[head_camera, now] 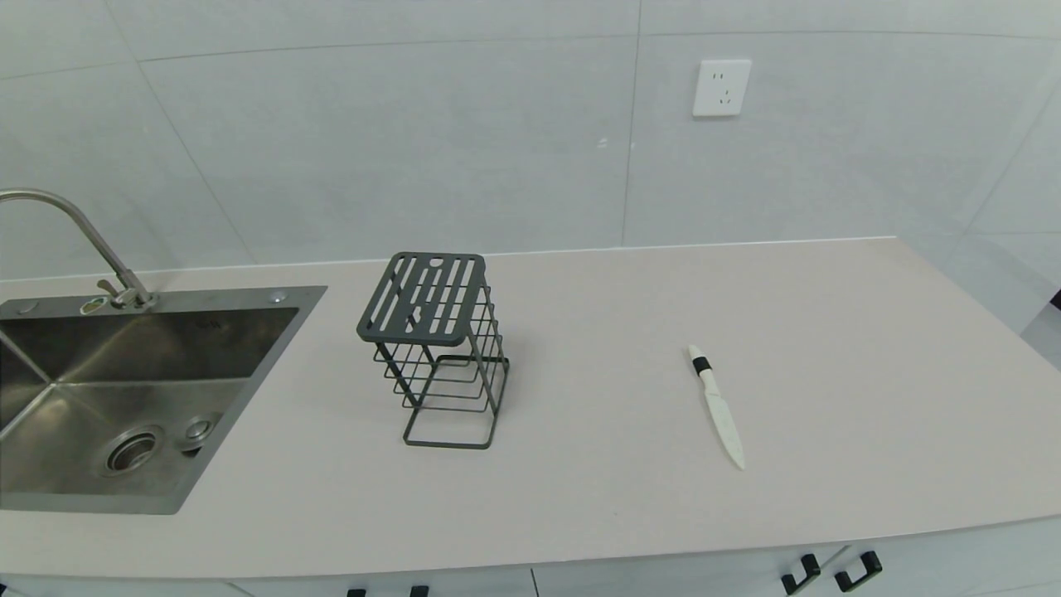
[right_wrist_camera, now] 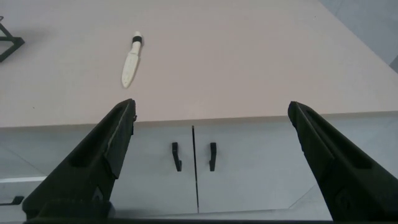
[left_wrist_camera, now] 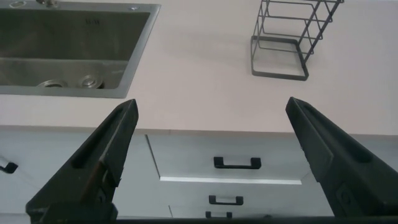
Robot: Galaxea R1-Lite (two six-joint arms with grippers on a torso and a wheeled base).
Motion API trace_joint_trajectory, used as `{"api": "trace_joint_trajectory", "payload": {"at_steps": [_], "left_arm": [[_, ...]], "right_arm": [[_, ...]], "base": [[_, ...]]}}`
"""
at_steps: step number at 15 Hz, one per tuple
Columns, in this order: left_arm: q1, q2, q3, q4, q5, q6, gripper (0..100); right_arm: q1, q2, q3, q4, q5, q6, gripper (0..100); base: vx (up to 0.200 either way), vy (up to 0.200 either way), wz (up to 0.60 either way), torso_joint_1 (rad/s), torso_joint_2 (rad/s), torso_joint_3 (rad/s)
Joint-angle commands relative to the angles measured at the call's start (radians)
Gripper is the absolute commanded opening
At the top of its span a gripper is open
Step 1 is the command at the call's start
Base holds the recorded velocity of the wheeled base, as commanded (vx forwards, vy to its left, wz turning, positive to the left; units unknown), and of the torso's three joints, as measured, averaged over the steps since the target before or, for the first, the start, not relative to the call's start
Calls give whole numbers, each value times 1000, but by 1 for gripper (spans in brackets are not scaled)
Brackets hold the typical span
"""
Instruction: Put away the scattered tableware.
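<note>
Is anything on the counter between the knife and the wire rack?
No. In the head view, the stretch of counter between the rack and the knife is bare.

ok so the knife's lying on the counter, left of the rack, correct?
No. The knife lies on the counter right of the rack, not left. The head view shows it, with the sink on the rack's other side.

The rack point(head_camera: 423, 298) is matt dark metal wire, the sink point(head_camera: 260, 373) brushed steel (faucet point(head_camera: 75, 217) too), the knife point(head_camera: 719, 410) smooth.
</note>
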Motion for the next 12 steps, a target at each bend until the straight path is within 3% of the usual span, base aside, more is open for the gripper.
{"api": "trace_joint_trajectory", "payload": {"at_steps": [1, 4, 12], "left_arm": [[0, 1, 0, -1, 0, 0, 100], [0, 1, 0, -1, 0, 0, 100], [0, 1, 0, -1, -1, 3, 100]], "right_arm": [[0, 0, 0, 0, 0, 0, 100], [0, 0, 0, 0, 0, 0, 100], [0, 0, 0, 0, -2, 0, 100]], "base": [[0, 0, 0, 0, 0, 0], [0, 0, 0, 173, 1, 183], [0, 0, 0, 311, -52, 248]]}}
